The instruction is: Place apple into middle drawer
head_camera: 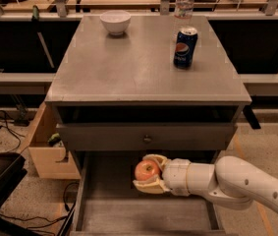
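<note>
Placement step: end effector, clamped around apple, hovers over middle drawer at 6 o'clock of desk; next, probably lower and release.

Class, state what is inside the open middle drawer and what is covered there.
The gripper holds the apple inside the middle drawer, over its bare floor. Floor beneath the arm is covered.
</note>
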`<state>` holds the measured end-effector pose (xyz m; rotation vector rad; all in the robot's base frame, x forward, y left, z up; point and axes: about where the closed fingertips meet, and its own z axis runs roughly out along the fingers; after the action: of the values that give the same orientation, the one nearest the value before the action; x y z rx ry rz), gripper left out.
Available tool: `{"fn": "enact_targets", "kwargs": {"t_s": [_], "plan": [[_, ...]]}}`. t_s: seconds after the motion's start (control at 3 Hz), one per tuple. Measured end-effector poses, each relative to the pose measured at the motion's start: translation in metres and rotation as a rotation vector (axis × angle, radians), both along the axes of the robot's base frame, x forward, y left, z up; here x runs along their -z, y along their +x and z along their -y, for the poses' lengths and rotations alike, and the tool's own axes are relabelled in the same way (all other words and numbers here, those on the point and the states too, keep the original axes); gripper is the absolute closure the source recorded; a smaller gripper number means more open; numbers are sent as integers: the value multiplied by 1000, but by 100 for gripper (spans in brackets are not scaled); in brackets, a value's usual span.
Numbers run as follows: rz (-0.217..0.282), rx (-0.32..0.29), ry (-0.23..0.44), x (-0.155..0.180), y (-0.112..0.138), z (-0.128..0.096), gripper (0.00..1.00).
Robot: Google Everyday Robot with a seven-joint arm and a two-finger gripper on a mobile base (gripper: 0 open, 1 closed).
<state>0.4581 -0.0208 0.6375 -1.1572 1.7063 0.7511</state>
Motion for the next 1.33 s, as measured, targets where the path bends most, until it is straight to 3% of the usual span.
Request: {"fn": "enact_targets", "kwargs": {"t_s": [0.33, 0.67, 1.0, 1.33], "plan": [[8, -154, 60, 56, 11, -5, 100], [-86, -279, 128, 130, 10, -19, 100], [-184, -371, 183, 190, 3, -40, 100], [-182, -371, 182, 189, 3, -40, 100]]}}
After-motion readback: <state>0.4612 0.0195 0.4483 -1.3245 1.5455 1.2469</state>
